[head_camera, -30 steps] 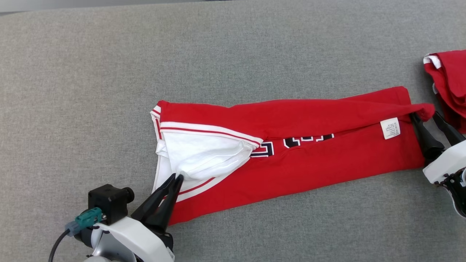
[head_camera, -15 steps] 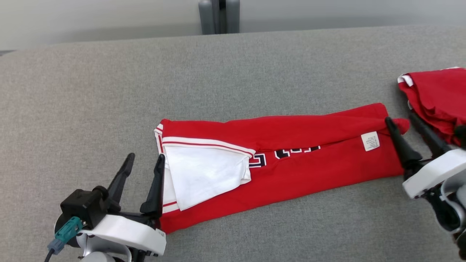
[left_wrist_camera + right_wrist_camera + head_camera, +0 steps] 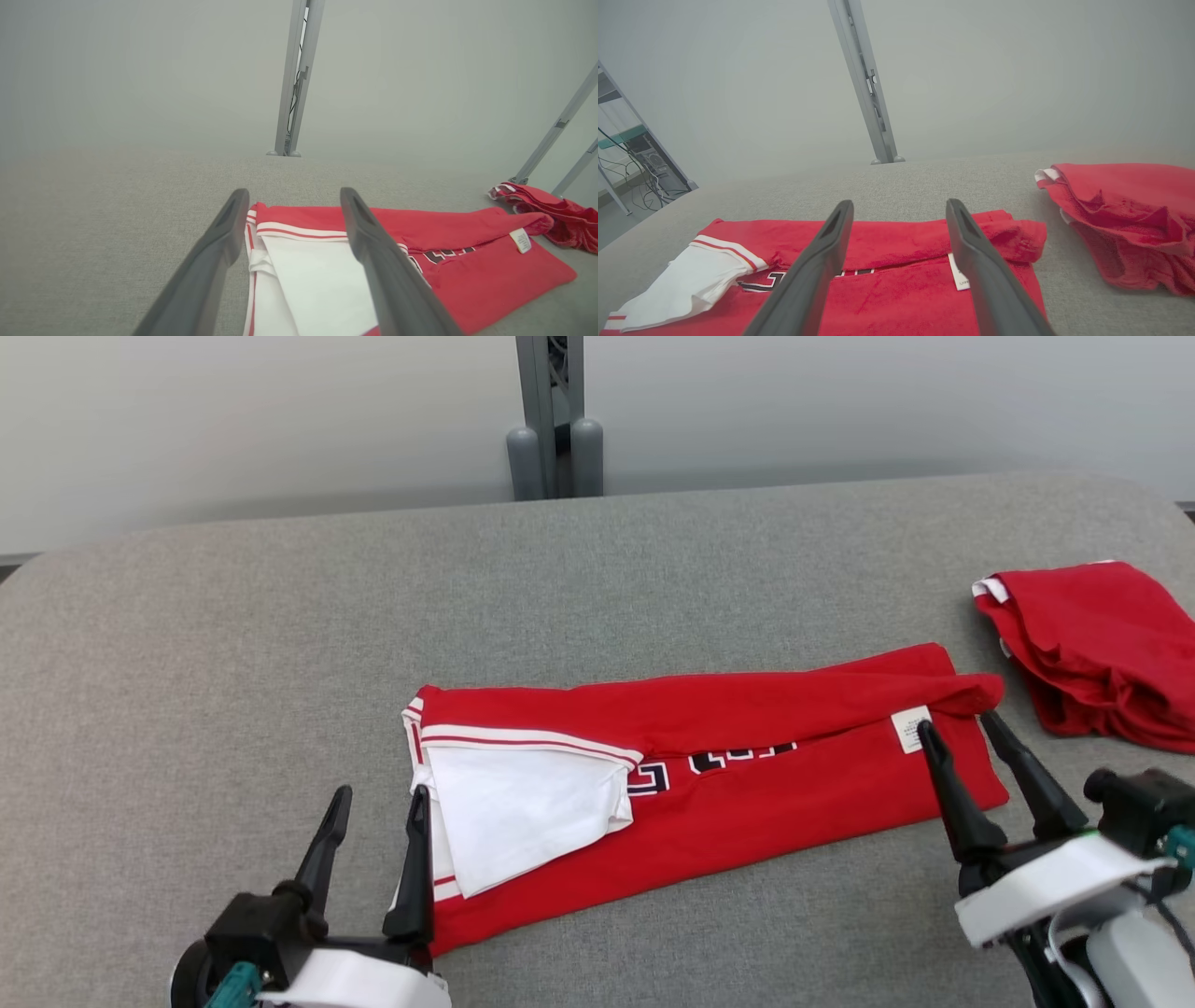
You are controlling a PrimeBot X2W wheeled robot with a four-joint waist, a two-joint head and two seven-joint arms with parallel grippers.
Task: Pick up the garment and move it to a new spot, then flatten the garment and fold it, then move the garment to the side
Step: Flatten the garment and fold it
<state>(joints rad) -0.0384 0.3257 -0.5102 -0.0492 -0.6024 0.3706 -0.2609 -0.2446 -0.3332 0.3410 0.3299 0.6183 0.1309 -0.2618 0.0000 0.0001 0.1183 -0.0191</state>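
Underneath everything, broad grey cloth-covered bench [image 3: 187,663], rounded at the far corners. Across its middle, lying flat: long red knit jersey with white trim and black lettering [image 3: 747,784], folded lengthwise into a narrow band, far edge lapped over toward the near one, trimmed end to the left, plain end to the right. Likely light, soft and limp, with no stiffness to keep a fold. Apt to sag, fall open or drag on the cloth surface if lifted by one point. Best taken at both short ends together, pinching every layer near the corners and raising evenly and low. Judged partway: lengthwise fold made, cross fold and the move aside not yet done.

Well apart at the far right, crumpled heap of similar red cloth with a white edge [image 3: 1092,653], taking up that side and worth avoiding when choosing a spot for the folded band. Behind the bench, upright grey metal post [image 3: 551,420] on two rounded feet, clear of the work.

At the lower left, left claw [image 3: 383,791], fingers spread wide and holding nothing, at the jersey's left end. At the lower right, right claw [image 3: 956,719], likewise spread and empty, over the right end near the rolled far corner; contact with the cloth not clear.

At the left end, white fabric flap [image 3: 523,803] turned over the red, loose enough to flop out. Near the right end, small white care label [image 3: 910,728], just beside one right finger.
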